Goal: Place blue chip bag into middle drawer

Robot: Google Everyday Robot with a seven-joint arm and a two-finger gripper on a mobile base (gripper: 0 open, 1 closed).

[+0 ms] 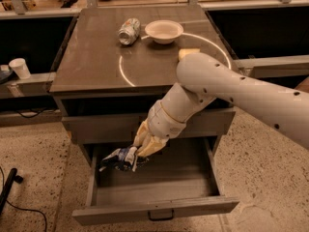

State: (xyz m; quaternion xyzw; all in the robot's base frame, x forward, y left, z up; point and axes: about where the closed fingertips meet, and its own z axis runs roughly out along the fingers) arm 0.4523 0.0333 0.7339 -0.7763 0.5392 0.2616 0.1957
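The blue chip bag (119,159), crumpled dark-blue and white foil, hangs from my gripper (136,154), which is shut on its right end. The gripper holds the bag low inside the left half of the open middle drawer (154,210), just above the drawer floor. The drawer is pulled well out of the grey cabinet, its front panel with a small dark bar handle (161,216) at the bottom of the view. My white arm (231,93) reaches down from the right across the cabinet's front.
On the cabinet top (91,57) stand a crushed silver can (129,31), a white bowl (164,31) and a yellow sponge (188,53) partly behind my arm. A paper cup (20,67) sits on a ledge at left. A black cable (9,190) lies on the speckled floor.
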